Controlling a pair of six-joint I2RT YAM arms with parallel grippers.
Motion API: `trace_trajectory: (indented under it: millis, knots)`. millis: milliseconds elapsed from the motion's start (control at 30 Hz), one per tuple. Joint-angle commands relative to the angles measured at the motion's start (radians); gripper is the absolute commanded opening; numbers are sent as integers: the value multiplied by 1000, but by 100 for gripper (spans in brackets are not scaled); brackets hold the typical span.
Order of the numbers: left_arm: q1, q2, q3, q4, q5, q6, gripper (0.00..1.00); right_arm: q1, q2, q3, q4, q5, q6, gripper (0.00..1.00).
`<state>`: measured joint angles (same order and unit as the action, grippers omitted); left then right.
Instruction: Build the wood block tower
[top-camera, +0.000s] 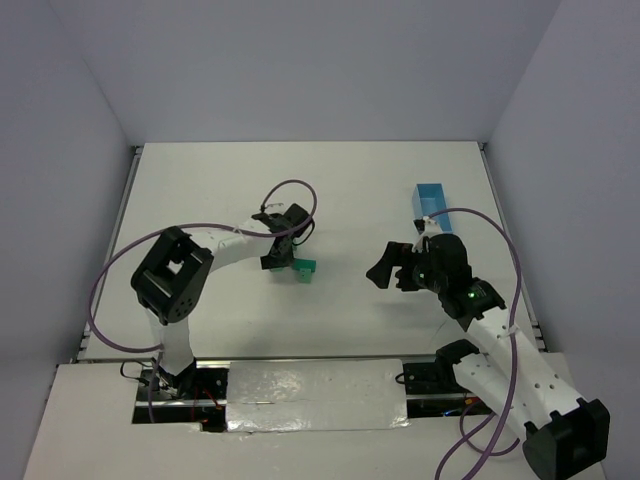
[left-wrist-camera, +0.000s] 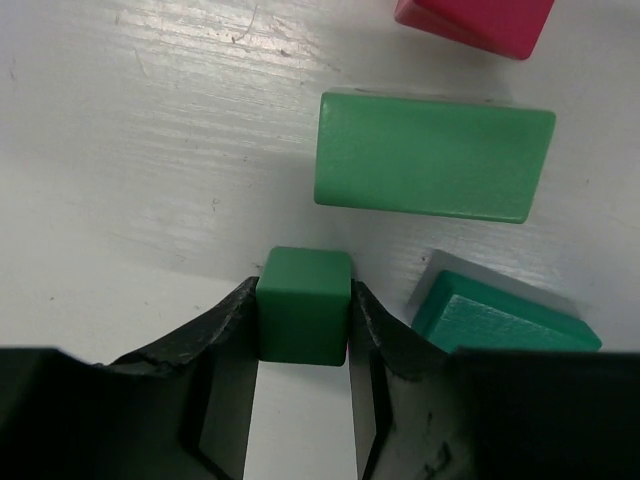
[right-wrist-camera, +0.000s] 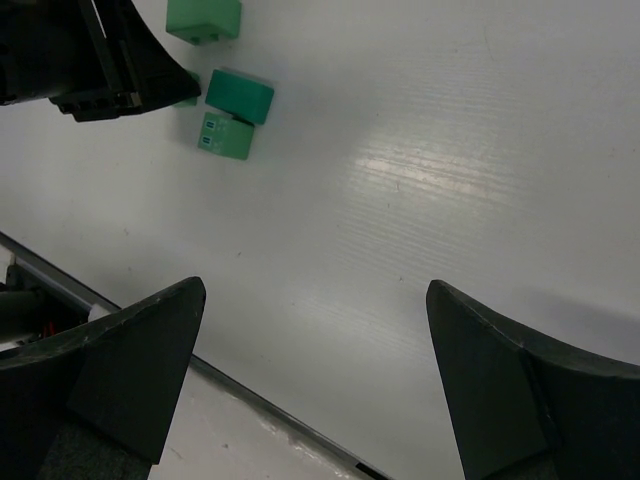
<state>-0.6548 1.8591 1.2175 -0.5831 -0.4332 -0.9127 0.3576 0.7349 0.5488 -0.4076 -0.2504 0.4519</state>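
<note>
**Left end effector closed on the cube, right one wide and idle**

We take the cube (left-wrist-camera: 303, 305) as our landmark. Nearest to us in the left wrist view, it sits between the two fingers (left-wrist-camera: 232, 325) of the left end effector (top-camera: 288, 258). Each finger lies flat against one side face, so the end effector is narrow and holds the cube. The cube's underside is hidden, so we cannot tell whether it is off the table (top-camera: 220, 190) or still resting on it.

Just beside the cube, past the finger on the right of that view, lies a second green block (left-wrist-camera: 505, 320). It shows a green face towards the cube, and the finger hides part of it. Beyond the cube, with a strip of bare table between them, the long block (left-wrist-camera: 432, 155) lies flat with its long side across the view. Farther beyond the cube, past the long block, the frame edge cuts off most of the red block (left-wrist-camera: 480, 22).

In the top view, the right end effector (right-wrist-camera: 315, 300) hangs well apart from the cube, on the right arm's side. Its fingers stand wide with only bare table between them. Its own camera shows a small group of green blocks far off at the upper left, next to the left end effector.

Farthest from the cube, towards the back right of the table, the tray (top-camera: 432, 198) lies lengthwise.
</note>
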Motion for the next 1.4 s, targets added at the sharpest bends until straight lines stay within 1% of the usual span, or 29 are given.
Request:
trace_trajectory:
  millis: [0,67,133,200,233,267,333,367,400,433,467,500,533,567,600,633,700,733,800,900,1000,1033,1100,1133,1200,1233,1300,1333,1367]
  knots:
    - [6,-30,-15,9,-2,-18,36,11,-20,11,16,-1,-13,98]
    - [14,-61,-22,-20,-34,-11,31,14,-19,8,18,-1,-13,98]
    - [30,-106,-18,-47,-68,29,29,14,-17,8,23,-6,-15,98]
    - [93,-135,-10,-66,-98,79,23,18,-19,7,27,-10,-15,98]
    - [127,-141,-1,-61,-92,137,19,17,-16,7,29,-12,-16,98]
    - [200,-149,4,-31,-73,168,18,18,-14,5,32,-15,-16,98]
    - [268,-140,34,21,-36,285,18,18,-9,2,41,-24,-16,98]
    - [323,-123,59,31,-27,317,19,20,-6,-1,46,-27,-16,98]
    - [345,-71,89,43,-16,377,19,20,-3,-1,52,-32,-16,98]
    - [368,-40,165,36,-13,393,20,21,4,-1,53,-41,-16,98]
    - [418,30,201,35,3,414,22,23,8,-1,55,-43,-18,98]
    - [443,69,238,23,52,428,23,23,9,-1,58,-46,-18,98]
    - [470,107,331,11,83,443,22,23,11,0,56,-50,-18,98]
    - [510,174,370,8,108,454,23,23,12,2,55,-52,-22,98]
    - [521,205,416,-1,120,481,23,26,12,5,50,-55,-22,98]
    - [537,230,500,-17,123,506,28,27,9,8,49,-59,-25,98]
    - [549,304,580,-43,114,552,33,30,6,10,40,-72,-28,98]
    - [569,324,647,-73,108,563,34,32,-3,8,38,-84,-28,98]
    - [590,374,707,-96,122,569,36,34,-17,-4,47,-89,-27,98]
    - [618,397,708,-95,148,571,41,34,-9,-7,64,-99,-25,98]
    - [626,417,715,-100,154,566,49,35,7,-4,73,-108,-27,98]
    - [627,420,715,-101,157,563,56,35,11,-3,75,-112,-28,98]
    - [632,425,703,-98,163,552,65,35,12,-7,79,-115,-27,99]
    - [636,425,700,-100,165,549,72,35,12,-7,81,-115,-27,98]
    - [636,420,694,-96,163,545,80,35,9,-12,87,-118,-27,98]
    - [636,410,697,-100,162,541,88,37,9,-12,87,-118,-25,98]
    - [636,391,705,-116,146,528,93,35,8,-12,84,-118,-27,98]
    - [636,358,709,-129,134,519,98,35,8,-12,84,-115,-25,99]
    - [636,330,705,-129,128,508,100,35,4,-13,85,-113,-27,99]
